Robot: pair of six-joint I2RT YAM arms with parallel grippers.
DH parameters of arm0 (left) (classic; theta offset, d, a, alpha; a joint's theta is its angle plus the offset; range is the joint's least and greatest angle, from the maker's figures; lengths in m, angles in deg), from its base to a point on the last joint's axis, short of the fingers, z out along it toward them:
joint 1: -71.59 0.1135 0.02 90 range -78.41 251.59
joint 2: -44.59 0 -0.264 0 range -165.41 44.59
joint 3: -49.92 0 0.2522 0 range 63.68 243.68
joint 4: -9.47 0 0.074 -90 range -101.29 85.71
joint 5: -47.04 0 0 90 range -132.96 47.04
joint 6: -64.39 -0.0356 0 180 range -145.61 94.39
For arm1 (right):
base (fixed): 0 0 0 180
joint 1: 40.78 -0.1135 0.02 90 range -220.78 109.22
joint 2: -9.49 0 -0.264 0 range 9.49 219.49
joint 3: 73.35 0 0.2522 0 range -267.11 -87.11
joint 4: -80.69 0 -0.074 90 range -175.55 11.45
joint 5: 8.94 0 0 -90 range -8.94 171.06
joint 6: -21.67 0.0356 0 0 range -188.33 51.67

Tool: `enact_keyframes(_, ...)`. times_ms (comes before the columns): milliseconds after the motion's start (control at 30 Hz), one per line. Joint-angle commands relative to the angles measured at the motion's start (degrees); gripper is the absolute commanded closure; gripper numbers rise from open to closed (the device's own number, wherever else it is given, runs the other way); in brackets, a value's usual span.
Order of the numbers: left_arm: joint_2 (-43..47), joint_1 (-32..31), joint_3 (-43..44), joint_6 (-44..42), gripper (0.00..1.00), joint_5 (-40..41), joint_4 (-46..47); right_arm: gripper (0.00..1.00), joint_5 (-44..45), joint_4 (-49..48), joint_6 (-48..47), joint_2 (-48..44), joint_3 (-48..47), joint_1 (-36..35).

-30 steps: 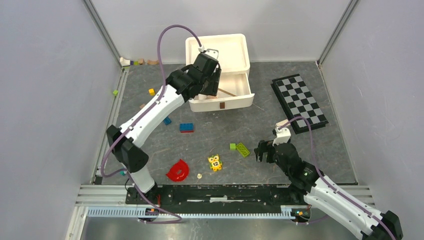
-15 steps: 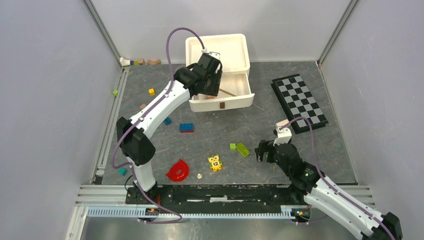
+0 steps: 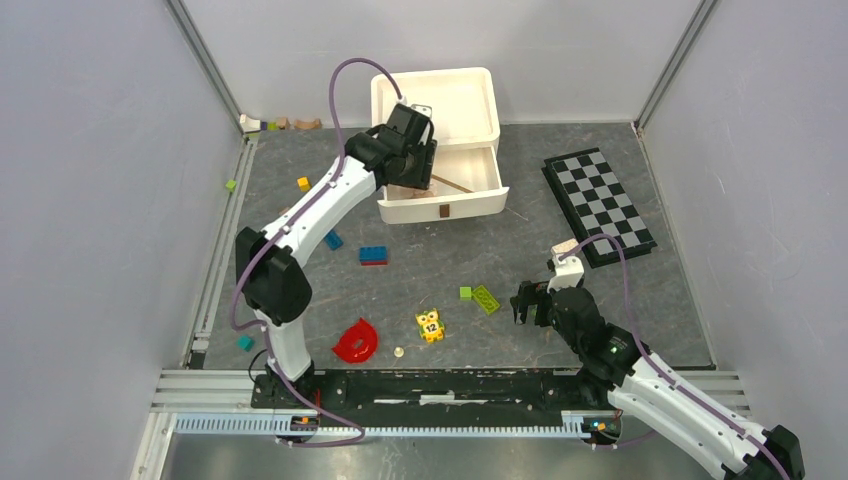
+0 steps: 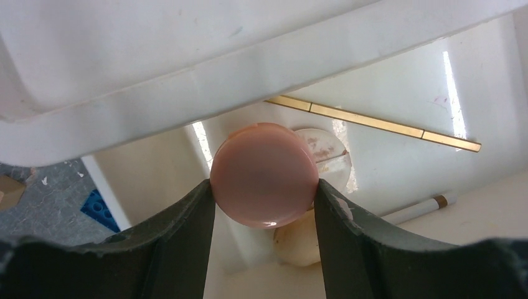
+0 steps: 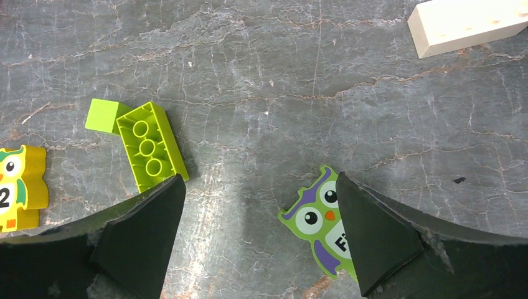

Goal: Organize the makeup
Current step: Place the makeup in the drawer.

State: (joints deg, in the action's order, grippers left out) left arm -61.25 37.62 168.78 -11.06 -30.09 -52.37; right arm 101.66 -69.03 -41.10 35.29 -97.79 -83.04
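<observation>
Two tools: the left tool (image 4: 264, 190) clamps the round pink disc (image 4: 264, 168) over the open drawer (image 3: 478, 200) (a gold stick (image 4: 373, 118) lies inside) at the far edge of the desk (image 3: 520, 260); the right tool (image 5: 258, 205) hangs spread apart near the front edge.

round pink disc (image 4: 264, 175), pinched above open drawer (image 3: 470, 190)

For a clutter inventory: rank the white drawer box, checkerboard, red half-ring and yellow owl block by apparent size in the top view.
Largest to smallest:
1. white drawer box
2. checkerboard
3. red half-ring
4. yellow owl block
No close calls.
</observation>
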Motion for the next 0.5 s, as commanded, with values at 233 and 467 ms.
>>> enact_keyframes(233,-2.76,0.03,-0.42,-2.77,0.40,-2.39,2.28,0.02,0.89,-0.61,0.46,-0.49,0.30,-0.10)
enact_keyframes(467,-3.89,0.00,-0.68,-3.03,0.31,-2.12,2.27,0.02,1.00,-0.75,0.37,-0.31,0.35,-0.10)
